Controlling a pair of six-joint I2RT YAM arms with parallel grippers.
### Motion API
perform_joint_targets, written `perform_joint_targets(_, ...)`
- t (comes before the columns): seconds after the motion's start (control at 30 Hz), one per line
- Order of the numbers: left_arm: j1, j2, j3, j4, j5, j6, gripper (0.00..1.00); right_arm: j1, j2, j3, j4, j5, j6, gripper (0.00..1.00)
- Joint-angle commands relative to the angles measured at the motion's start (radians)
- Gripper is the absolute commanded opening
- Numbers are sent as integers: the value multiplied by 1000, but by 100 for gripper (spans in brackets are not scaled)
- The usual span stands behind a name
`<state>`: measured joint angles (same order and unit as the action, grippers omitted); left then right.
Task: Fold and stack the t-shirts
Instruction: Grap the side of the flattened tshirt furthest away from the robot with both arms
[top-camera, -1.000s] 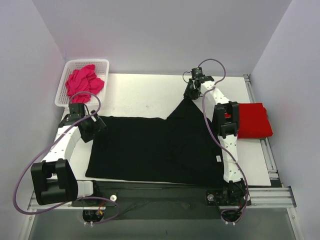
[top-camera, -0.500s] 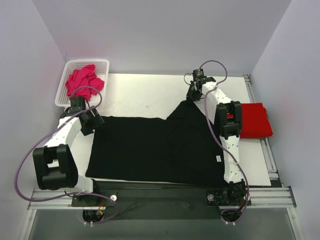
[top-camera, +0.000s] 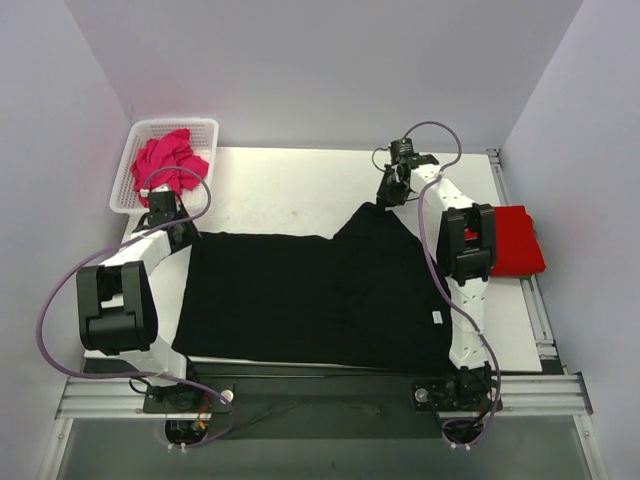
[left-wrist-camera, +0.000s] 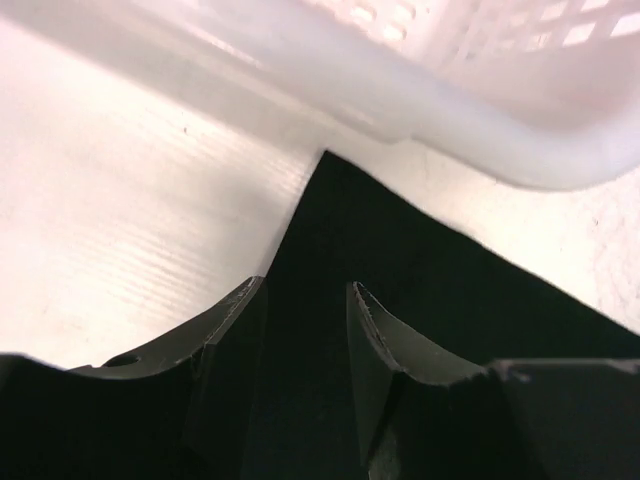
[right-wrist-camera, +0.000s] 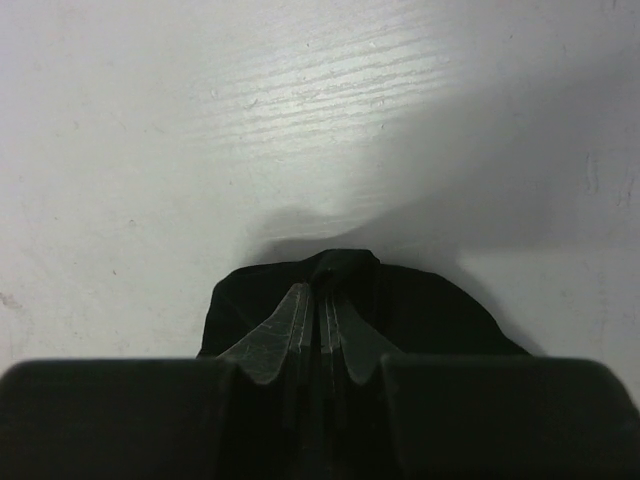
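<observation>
The black t-shirt (top-camera: 310, 295) lies spread flat on the white table, with its far right corner drawn up to a point. My right gripper (top-camera: 386, 198) is shut on that corner; in the right wrist view the gripper (right-wrist-camera: 320, 290) pinches a bunched fold of the black cloth (right-wrist-camera: 430, 310). My left gripper (top-camera: 183, 232) is at the shirt's far left corner. In the left wrist view that gripper (left-wrist-camera: 303, 292) is open, with the cloth (left-wrist-camera: 400, 240) lying between and under its fingers. A folded red t-shirt (top-camera: 515, 240) rests at the right edge. The pink t-shirt (top-camera: 168, 165) is crumpled in the basket.
The white mesh basket (top-camera: 170, 122) stands at the far left corner, and its wall (left-wrist-camera: 480, 110) is just beyond my left fingers. Bare table (top-camera: 290, 190) lies beyond the black shirt. A metal rail (top-camera: 530, 300) runs along the right side.
My left gripper has moved away from me to the shirt's far left corner and its jaws have narrowed. My right gripper has shut on the far right corner.
</observation>
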<state>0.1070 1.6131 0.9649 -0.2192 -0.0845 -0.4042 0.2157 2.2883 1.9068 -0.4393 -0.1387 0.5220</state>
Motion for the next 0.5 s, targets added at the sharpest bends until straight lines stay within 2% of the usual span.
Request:
perform_joint_targets(0.0, -16, 28, -5, 199, -75, 24, 48, -6, -81, -17, -50, -9, -16, 0)
perform_joint_targets(0.17, -24, 106, 12, 291, -64, 31, 49, -7, -104, -41, -61, -7, -16, 0)
perform_joint_targets(0.3, -39, 149, 40, 320, -55, 18, 54, -10, -118, -55, -65, -4, -17, 0)
perform_joint_targets(0.47, -55, 215, 123, 227, -121, -1, 54, -13, -131, -66, -67, -4, -16, 0)
